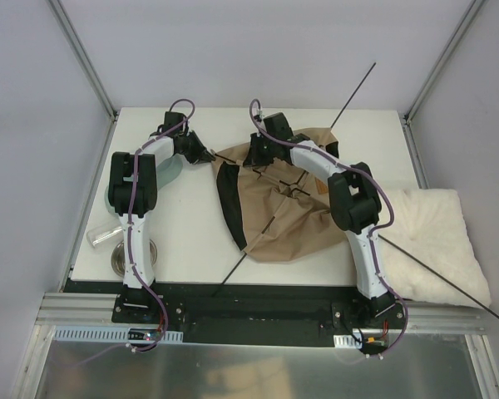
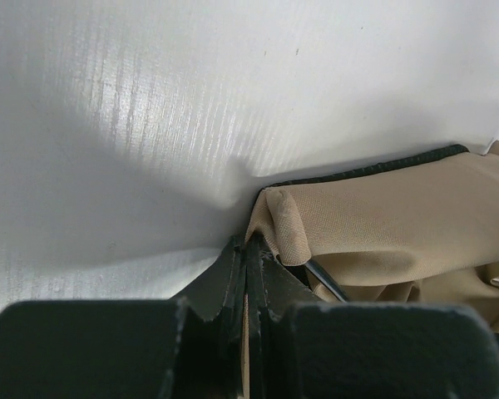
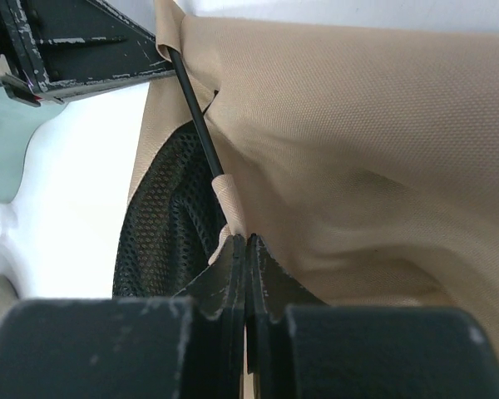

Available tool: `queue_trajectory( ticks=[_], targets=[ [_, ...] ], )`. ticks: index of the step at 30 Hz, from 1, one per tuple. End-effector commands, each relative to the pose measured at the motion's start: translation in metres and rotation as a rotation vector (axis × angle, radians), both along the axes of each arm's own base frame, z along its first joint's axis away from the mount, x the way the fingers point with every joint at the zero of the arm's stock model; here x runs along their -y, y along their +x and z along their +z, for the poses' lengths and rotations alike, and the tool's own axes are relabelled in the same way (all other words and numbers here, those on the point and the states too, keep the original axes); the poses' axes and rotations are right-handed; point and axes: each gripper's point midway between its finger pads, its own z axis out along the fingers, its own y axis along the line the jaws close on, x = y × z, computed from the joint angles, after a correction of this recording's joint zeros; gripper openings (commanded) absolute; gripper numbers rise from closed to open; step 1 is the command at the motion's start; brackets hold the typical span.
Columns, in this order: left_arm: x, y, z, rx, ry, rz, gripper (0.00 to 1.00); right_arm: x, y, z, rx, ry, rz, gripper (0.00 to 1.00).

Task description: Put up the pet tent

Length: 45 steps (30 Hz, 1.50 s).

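A: Where's the pet tent (image 1: 287, 216)?
B: Crumpled, centre of frame on the surface (image 1: 191, 229), cushion (image 1: 432, 233) lower right.
A: Fingers?
B: Left fingers (image 2: 220, 283) pinched shut on its tan corner; right fingers (image 3: 270, 278) clamped on fabric by a black pole (image 3: 195, 108).

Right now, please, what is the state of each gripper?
Left gripper: closed, pinching a corner of the large tan fabric pet tent.
Right gripper: closed on the same tent's edge.
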Motion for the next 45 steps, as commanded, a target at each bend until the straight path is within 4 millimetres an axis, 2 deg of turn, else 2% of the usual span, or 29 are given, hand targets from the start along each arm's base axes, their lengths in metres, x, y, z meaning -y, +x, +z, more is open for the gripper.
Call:
queue_trajectory(
  ticks=[1, 7, 13, 24, 29, 34, 39, 42, 45],
  targets=[
    [-0.01, 0.007, 0.017, 0.065, 0.023, 0.008, 0.0, -0.018, 0.008, 0.008, 0.033, 0.042, -0.027, 0.0],
    [-0.003, 0.003, 0.017, 0.065, 0.015, -0.019, 0.0, -0.025, 0.013, 0.008, 0.039, 0.086, -0.074, 0.0],
    [0.0, -0.004, 0.02, 0.076, 0.023, -0.033, 0.0, -0.02, 0.026, 0.004, 0.059, 0.066, -0.163, 0.0],
    [0.014, -0.011, 0.027, 0.1, 0.008, -0.097, 0.0, -0.039, 0.017, -0.014, 0.063, 0.027, -0.131, 0.0],
    [0.018, -0.018, 0.024, 0.089, 0.001, -0.115, 0.0, -0.048, 0.027, 0.001, 0.091, 0.077, -0.174, 0.0],
    [0.015, -0.018, 0.025, 0.099, 0.023, -0.113, 0.0, -0.039, 0.028, 0.024, 0.096, 0.065, -0.215, 0.0],
    [0.008, -0.016, 0.025, 0.098, 0.05, -0.1, 0.0, -0.016, 0.018, 0.044, 0.096, -0.017, -0.251, 0.42],
    [0.006, -0.016, 0.024, 0.099, 0.056, -0.105, 0.03, 0.001, 0.011, 0.055, 0.099, -0.062, -0.271, 0.57],
    [0.005, -0.016, 0.024, 0.108, 0.061, -0.112, 0.08, 0.013, 0.004, 0.075, 0.104, -0.07, -0.272, 0.66]
  ],
)
